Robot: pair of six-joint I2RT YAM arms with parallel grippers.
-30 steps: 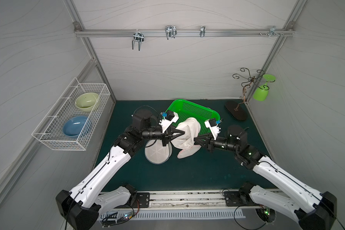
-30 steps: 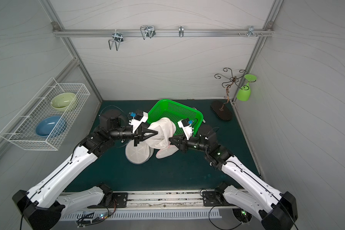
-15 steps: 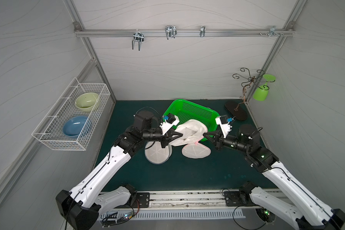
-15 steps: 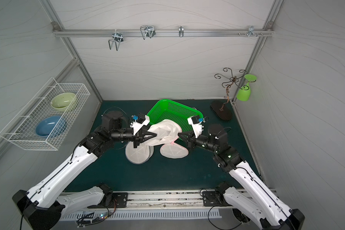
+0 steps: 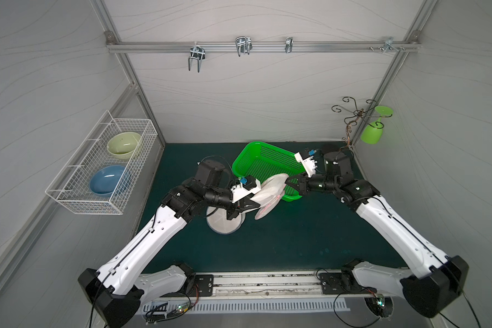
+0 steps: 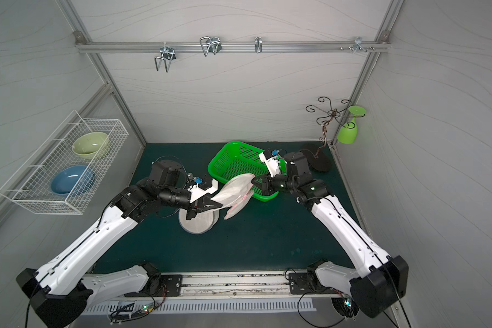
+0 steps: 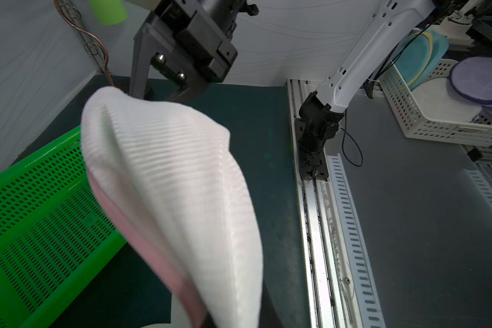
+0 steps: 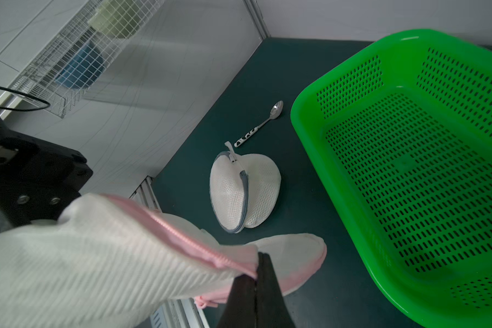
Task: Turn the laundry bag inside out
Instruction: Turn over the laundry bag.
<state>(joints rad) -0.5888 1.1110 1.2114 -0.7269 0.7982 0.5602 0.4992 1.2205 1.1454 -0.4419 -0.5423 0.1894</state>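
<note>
Right end effector [image 5: 291, 181] is pulling back toward green basket [image 5: 267, 163]; it and left end effector [image 5: 253, 205] are both clamping laundry bag [image 5: 270, 190], stretching it for inversion.

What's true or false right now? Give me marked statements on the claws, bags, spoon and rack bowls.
1. The left claw and right claw are both shut on the pink-trimmed laundry bag, holding it off the mat. True.
2. The grey-trimmed bag lies inside the green basket. False: it lies on the mat beside the basket.
3. A spoon lies on the mat near the grey-trimmed bag. True.
4. The wire rack holds two blue bowls. False: it holds one green bowl and one blue bowl.
</note>
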